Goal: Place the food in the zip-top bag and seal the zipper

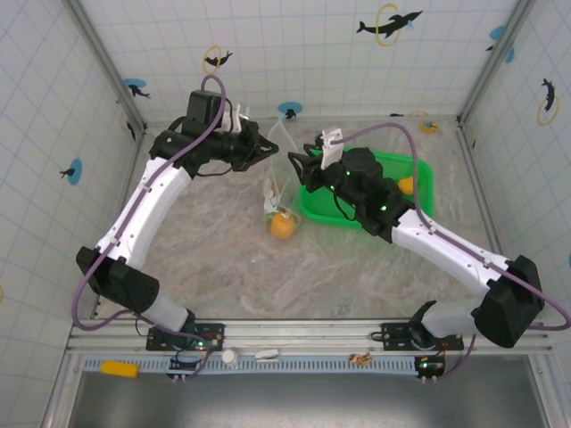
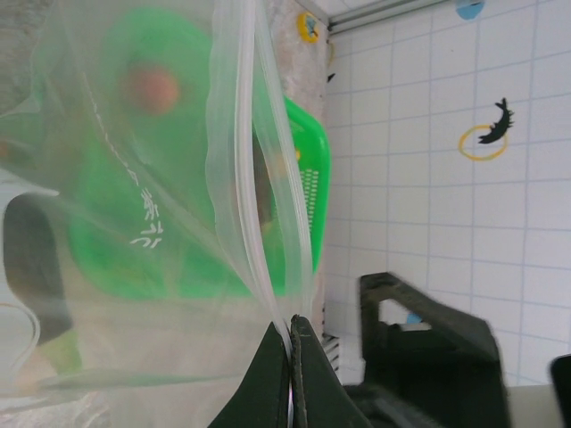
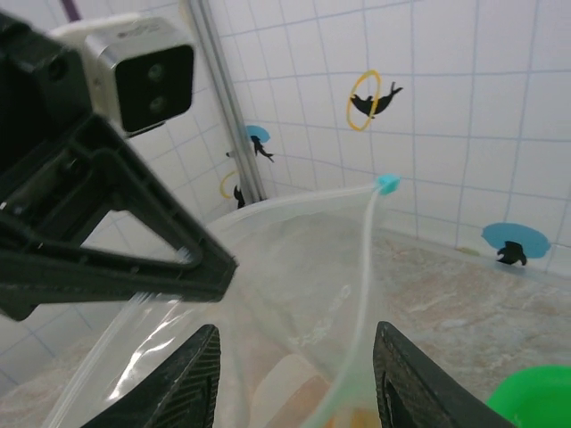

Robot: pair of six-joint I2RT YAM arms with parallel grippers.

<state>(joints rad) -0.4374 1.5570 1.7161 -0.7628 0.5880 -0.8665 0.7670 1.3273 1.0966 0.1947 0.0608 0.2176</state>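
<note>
**A:** Which step is the robot on?

**B:** Filling, by the look of it. The zip-top bag [image 1: 280, 183] hangs near the middle of the desk, toward its far edge, with its bottom resting on the desk. The orange citrus [image 1: 283, 226] already lies inside. The green basket [image 1: 423, 201] sits toward the far right corner and has at least one orange piece [image 1: 406, 185] in it, so sealing seems some way off.

**A:** What is the left end effector [image 2: 291, 349] doing?

**B:** Its jaws are pressed together on the zipper [image 2: 243, 169], pinching the mouth edge and holding the bag up.

**A:** And the right end effector [image 3: 294, 332]?

**B:** Its jaws are spread about halfway and hold nothing. It hovers just at the bag's mouth. In the right wrist view the zipper strip runs up between the fingers [image 3: 189, 379] without being clamped.

**A:** What does the next move call for?

**B:** Probably a pinch on the other side of the mouth with the right jaws, while the left arm keeps the mouth raised. The film is thin and slack, so a brush from the right arm could fold the mouth away
</note>
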